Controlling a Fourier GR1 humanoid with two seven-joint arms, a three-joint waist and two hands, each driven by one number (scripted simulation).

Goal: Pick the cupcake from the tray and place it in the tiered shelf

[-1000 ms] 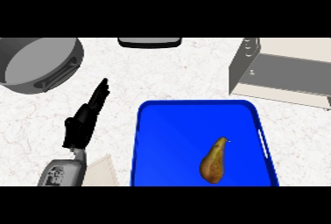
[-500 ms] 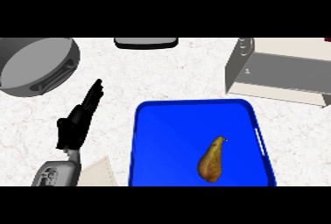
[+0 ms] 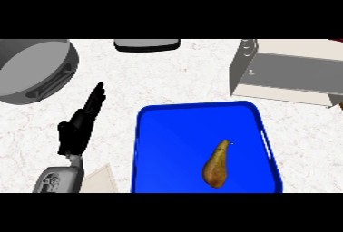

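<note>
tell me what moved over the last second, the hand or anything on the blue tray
The left hand kept its place, fingers straight, holding nothing. The brown pear-shaped item on the blue rectangular tray, the grey round pot and the beige tiered shelf stayed put. The right hand is out of view.

your left hand (image 3: 80, 124) shows at the lower left of the head view, coming up from the bottom edge on its grey forearm (image 3: 60, 180). the fingers (image 3: 95, 96) are straight and held together, pointing up and a little to the right, with the thumb tucked out to the left side of the palm. it holds nothing and touches nothing you can see. the wrist is narrow and sits just above the forearm's casing. your right hand is out of view.
</note>
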